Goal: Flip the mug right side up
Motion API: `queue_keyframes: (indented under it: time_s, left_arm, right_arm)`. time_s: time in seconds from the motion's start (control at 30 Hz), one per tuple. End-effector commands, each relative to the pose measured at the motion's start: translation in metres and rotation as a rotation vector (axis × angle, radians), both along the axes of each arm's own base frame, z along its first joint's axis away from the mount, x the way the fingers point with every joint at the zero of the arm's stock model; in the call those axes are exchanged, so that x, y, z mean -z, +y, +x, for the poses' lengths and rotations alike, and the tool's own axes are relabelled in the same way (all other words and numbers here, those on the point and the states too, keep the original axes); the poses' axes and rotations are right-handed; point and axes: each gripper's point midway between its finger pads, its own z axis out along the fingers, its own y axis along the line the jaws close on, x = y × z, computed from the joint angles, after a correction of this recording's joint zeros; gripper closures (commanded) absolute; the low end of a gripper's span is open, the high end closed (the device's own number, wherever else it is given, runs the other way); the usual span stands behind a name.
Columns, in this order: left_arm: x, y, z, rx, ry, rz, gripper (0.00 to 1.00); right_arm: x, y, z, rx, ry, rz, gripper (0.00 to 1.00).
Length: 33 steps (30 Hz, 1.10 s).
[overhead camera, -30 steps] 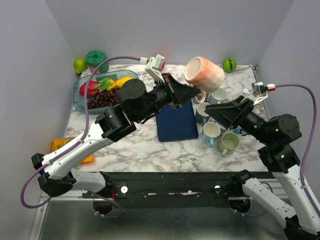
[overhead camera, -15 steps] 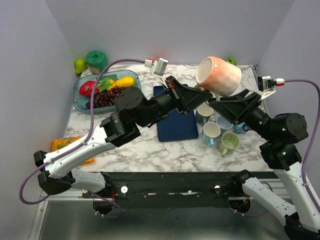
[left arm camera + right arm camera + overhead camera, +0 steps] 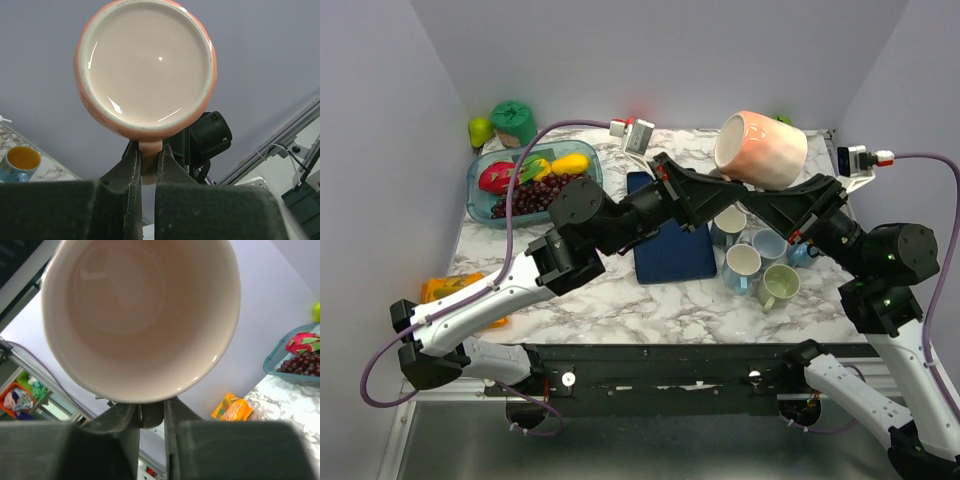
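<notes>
change: mug [image 3: 761,150] moved right; right gripper [image 3: 151,412] fingers closed in on its handle
left gripper [image 3: 148,152]: clamped on handle
mug: aloft, sideways, over cups [image 3: 743,263]
surface: marble table [image 3: 610,300]
room: grey walls [image 3: 670,60]

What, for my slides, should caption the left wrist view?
Left gripper shut on the handle of the pink mug, base facing camera.

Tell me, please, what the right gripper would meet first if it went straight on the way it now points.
The pink glazed ceramic mug, at once: the right gripper sits closed under its open mouth. Just beyond, though depth is unclear, the left gripper pinches its handle.
</notes>
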Motion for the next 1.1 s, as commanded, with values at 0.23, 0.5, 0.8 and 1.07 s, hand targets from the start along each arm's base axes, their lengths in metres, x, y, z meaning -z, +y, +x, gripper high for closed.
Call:
queue_keyframes:
  time_s: [0.23,0.5,0.8,1.07]
  left_arm:
    - [-0.012,0.025,-0.009,-0.034,-0.029,-0.045,0.55]
    - [0.081,0.052,0.017,-0.231,0.088,0.214,0.01]
    - [0.184,0.131,0.038,-0.528,0.247,0.611,0.01]
    - [0.214,0.173,0.048,-0.703,0.289,0.820,0.01]
  right_arm:
    - [0.013,-0.016,0.003,0.132,0.018,-0.088,0.99]
    - [0.059,-0.043,0.004,0.290,0.107,-0.372,0.99]
    - [0.194,-0.076,-0.010,0.311,0.364,-0.802,0.99]
    - [0.296,-0.108,-0.026,0.363,0.634,-1.008,0.99]
